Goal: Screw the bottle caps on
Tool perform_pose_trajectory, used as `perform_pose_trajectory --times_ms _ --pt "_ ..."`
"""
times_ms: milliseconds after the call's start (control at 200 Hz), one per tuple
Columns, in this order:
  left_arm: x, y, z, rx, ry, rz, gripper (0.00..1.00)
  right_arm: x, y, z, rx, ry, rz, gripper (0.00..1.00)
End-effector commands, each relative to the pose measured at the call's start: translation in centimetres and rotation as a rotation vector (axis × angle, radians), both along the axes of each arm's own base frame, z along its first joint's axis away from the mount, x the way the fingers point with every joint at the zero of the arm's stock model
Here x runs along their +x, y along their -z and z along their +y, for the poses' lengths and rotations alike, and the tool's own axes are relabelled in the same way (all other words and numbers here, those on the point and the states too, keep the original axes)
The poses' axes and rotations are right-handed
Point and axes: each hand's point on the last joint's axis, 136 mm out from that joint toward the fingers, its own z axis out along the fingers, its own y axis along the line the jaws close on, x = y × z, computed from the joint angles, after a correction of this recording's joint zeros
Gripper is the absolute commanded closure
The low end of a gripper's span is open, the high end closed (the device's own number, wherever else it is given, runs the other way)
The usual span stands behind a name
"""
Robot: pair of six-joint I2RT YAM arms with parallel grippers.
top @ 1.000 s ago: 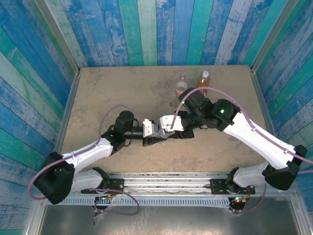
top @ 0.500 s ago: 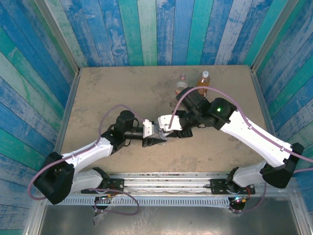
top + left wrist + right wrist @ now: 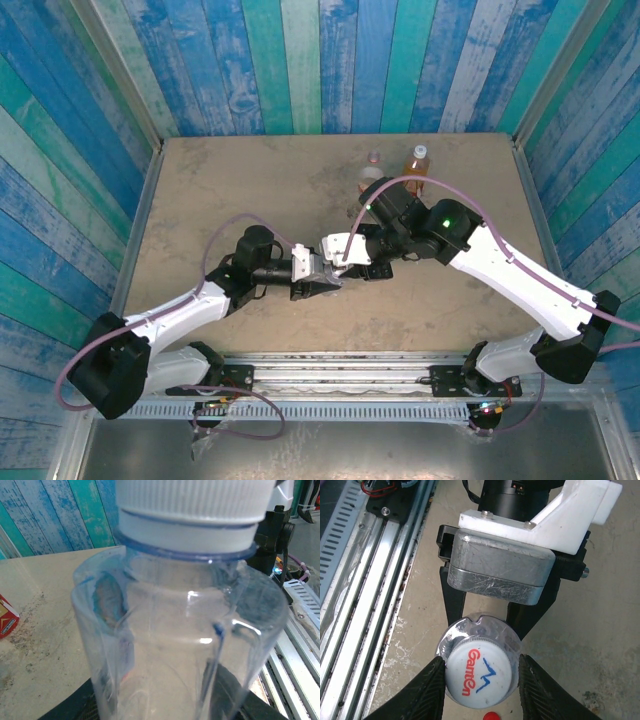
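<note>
Rail [image 3: 340, 365] at the near edge, arm bases either side, and from there we follow both arms in to mid-counter [image 3: 230, 190], where the action is. We've got the left gripper [image 3: 485, 622] reaching in from the near-left, its dark jaws pinching the body of the clear bluish bottle [image 3: 175, 645] from the side. The bottle stands upright, long axis vertical, as the left wrist view shows. On its neck sits the white cap [image 3: 479, 674], red-and-blue lettering facing straight up into the right wrist camera. The right gripper [image 3: 480, 680] looks straight down that axis, cap centred between its jaws, which are still closing on the ribbed rim from both sides as far as we can judge. That's the relation we care about: the twist has to run around the bottle's vertical axis, and the right wrist is lined up with it while the left jaws brace across it. How far the threads have caught, we cannot tell. Just beside the bottle, at the bottom edge of the right wrist view, peeks what we take for the red cap [image 3: 491, 716]. Further back, near the far edge, stand the amber bottle [image 3: 418, 163] and a smaller clear bottle [image 3: 373, 160] beside it, both well apart from the jaws.
</note>
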Motion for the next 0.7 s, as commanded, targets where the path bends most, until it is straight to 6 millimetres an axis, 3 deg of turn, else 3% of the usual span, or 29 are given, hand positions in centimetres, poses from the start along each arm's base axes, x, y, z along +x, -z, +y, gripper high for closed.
perform_pose_trajectory --times_ms 0,130,321,566,696 --pt "-0.4 -2.3 0.0 -0.047 0.021 -0.049 0.54 0.3 0.5 0.0 -0.025 0.019 0.006 0.61" --pt "0.0 -2.6 0.1 -0.048 -0.004 -0.059 0.55 0.1 0.1 0.3 -0.015 0.007 0.022 0.78" --pt "1.9 -3.7 0.5 -0.103 -0.144 -0.089 0.54 1.1 -0.3 0.2 -0.016 0.098 0.022 0.80" --pt "7.7 -5.4 2.7 -0.168 -0.506 -0.133 0.56 6.1 -1.0 0.4 0.092 0.664 0.154 0.96" --pt "9.2 -5.5 3.3 -0.164 -0.593 -0.160 0.56 6.8 0.2 0.6 0.127 0.907 0.305 1.00"
